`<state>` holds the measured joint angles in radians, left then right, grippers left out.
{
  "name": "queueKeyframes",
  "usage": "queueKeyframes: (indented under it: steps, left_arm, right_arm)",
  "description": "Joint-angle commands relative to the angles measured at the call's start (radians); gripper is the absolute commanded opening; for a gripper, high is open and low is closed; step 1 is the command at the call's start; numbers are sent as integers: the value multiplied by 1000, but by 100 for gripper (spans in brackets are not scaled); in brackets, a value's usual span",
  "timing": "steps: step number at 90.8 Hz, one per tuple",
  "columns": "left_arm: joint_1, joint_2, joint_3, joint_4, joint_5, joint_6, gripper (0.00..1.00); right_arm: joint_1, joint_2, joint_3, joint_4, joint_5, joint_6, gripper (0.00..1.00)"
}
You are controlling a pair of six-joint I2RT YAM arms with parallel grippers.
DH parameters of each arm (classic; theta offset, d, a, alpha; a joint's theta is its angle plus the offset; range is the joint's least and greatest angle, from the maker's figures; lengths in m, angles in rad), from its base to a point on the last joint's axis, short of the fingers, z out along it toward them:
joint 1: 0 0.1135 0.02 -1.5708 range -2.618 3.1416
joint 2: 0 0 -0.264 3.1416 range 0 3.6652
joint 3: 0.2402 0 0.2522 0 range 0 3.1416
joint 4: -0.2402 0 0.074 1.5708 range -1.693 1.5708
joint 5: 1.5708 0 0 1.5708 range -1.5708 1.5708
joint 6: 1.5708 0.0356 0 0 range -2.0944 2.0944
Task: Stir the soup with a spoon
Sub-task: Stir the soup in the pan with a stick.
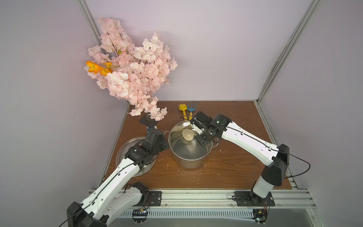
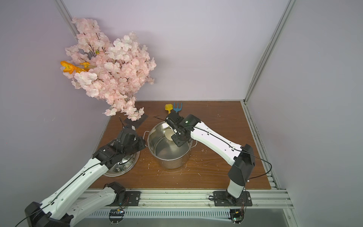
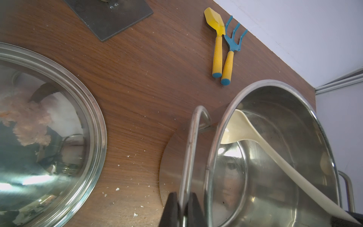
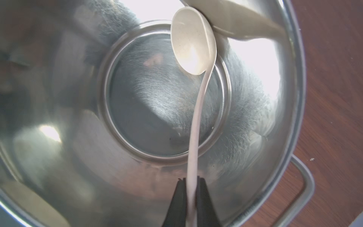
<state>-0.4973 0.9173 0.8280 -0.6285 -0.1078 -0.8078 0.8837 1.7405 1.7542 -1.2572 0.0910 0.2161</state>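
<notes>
Leftmost, the lid (image 1: 125,146) lies on the surface (image 1: 225,167), off the pot (image 1: 188,163). Next, the left jaws are pressed together on the pot's left loop handle (image 3: 191,145), steadying it. Inside I see no soup, only bare steel. The spoon (image 4: 193,41) is in the pot: its bowl sits close against the far-left wall, and its long handle slants up and rightward to the right jaws, which pinch it high, over the right rim. Stirring, I judge, falls to the right arm.

Cream ladle (image 4: 193,41) slants inside the bare steel stockpot (image 1: 188,162).
</notes>
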Motion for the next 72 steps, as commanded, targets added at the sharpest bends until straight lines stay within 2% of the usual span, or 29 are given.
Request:
queueKeyframes:
  steps: [1, 17, 30, 51, 72]
  left_arm:
    - [10, -3, -12, -21, 1, 16, 0]
    - [11, 2, -9, -17, 2, 19, 0]
    - [10, 7, -5, -17, -2, 19, 0]
    - [9, 5, -7, -17, 3, 25, 0]
    - [9, -7, -24, -17, 6, 17, 0]
  right_arm:
    - [41, 36, 50, 25, -36, -16, 0]
    - [116, 13, 19, 42, -64, -13, 0]
    - [123, -68, -87, 45, -12, 20, 0]
    - [20, -190, -216, 46, 51, 41, 0]
    - [-26, -143, -152, 66, 42, 15, 0]
